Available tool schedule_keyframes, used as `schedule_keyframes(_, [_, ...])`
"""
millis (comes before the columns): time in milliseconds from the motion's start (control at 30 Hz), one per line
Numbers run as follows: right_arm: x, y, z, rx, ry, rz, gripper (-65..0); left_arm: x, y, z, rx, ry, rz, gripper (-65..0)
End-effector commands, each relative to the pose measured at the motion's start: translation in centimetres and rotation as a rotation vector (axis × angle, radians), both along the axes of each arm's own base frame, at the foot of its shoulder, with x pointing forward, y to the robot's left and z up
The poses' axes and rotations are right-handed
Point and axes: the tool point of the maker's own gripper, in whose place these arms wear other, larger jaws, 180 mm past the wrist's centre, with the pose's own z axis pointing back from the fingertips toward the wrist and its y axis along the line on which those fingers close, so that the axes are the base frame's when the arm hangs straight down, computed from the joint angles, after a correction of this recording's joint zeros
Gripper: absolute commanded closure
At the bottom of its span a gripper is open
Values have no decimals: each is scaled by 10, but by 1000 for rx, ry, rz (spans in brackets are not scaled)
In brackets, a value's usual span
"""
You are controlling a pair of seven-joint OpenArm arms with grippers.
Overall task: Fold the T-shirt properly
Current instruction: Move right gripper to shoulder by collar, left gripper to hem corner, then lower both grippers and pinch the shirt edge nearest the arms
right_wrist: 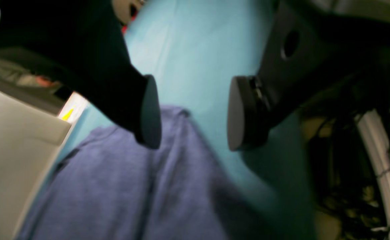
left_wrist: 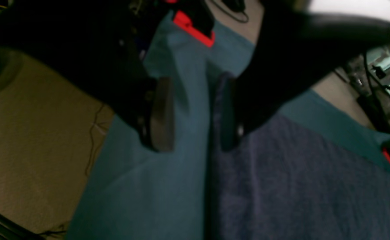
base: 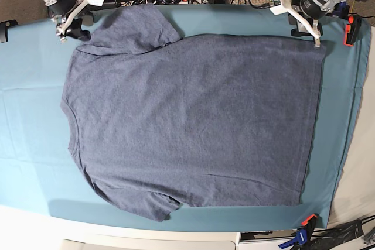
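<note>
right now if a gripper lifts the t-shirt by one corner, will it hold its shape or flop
The T-shirt will probably flop: it lies flat as thin knit cloth, with soft creases near the sleeve in the right wrist view. It likely drags across the teal table cloth rather than slides cleanly, and may pull that cloth along. It seems light.

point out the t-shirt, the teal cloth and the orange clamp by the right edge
T-shirt [base: 193, 121]: base view, middle of the flat body panel.
teal cloth [base: 29, 86]: base view, bare stretch left of the collar.
orange clamp [base: 351, 30]: base view, its body at the cloth's far right corner.
</note>
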Motion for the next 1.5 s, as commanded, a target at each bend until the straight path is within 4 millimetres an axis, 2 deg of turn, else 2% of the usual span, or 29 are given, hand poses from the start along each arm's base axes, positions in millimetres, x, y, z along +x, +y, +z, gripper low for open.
schedule_keyframes(0, [5,1,4,-11,-22,1,-328,4,0,6,-2,-23,-5,-248])
schedule_keyframes(167, [8,10,-8,-50,-21,-45,-328,4,-1,6,-8,-23,-8,-248])
schedule_keyframes(400, [2,41,-19,-37,-8,39,-327,3,-2,6,-19,-18,-3,-247])
schedule_keyframes(700, [-4,47,-22,-37,0,69,-319,8,-2,10,-31,-49,15,-248])
schedule_keyframes(767, [-4,47,-22,-37,0,69,-240,8,-2,10,-31,-49,15,-248])
schedule_keyframes(867, [-4,47,-22,-38,0,68,-28,7,-3,9,-47,-41,23,-248])
schedule_keyframes(900, [-4,47,-22,-38,0,68,0,6,-5,9,-64,-32,31,-248])
schedule_keyframes(1000, [0,47,-18,-47,-31,80,0,7,-4,10,-71,-30,33,-248])
schedule_keyframes(1133, [17,53,2,-4,-177,74,0,21,6,20,-37,-112,47,-248])
schedule_keyframes(1267, [24,56,11,16,-236,71,0,29,17,24,7,-163,36,-248])
schedule_keyframes(1367, [24,56,11,16,-239,71,0,29,31,14,35,-155,64,-248])
schedule_keyframes(1467, [26,57,14,16,-258,78,0,30,56,-5,91,-122,100,-247])
